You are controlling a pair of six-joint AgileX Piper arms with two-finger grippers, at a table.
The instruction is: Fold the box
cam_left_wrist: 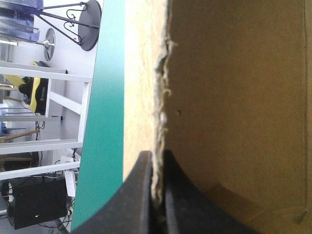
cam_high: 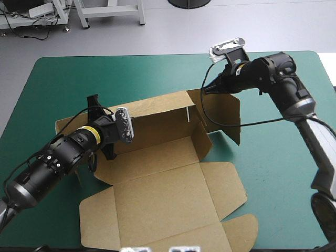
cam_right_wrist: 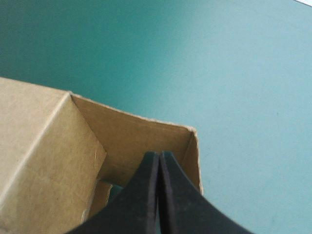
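Box sits in the middle of the worktop, brown board on the teal-green cover, partly folded. Done so far, judging by the layout: the long back wall stands up and the right-end panel is raised too, and the two make a corner in the right wrist view. Probably still to do: the big near panel and its flaps lie flat toward the robot, the side flaps are not tucked, and the left end looks unfinished. Call it a third to half done.

Left end effector is clamped on the back wall near its middle. In the left wrist view the ragged board edge is pinched between the black fingers, which are all but closed. The left arm reaches in low from the near left, forearm slanting over the green cover left of the flat board.

Right end effector is closed to a point, with no board seen between its fingers. Its tip sits at the top of the back right corner, touching or just beside the wall, cannot tell which. The right arm comes in from the right edge, elbow high, wrist pointing left at that corner.
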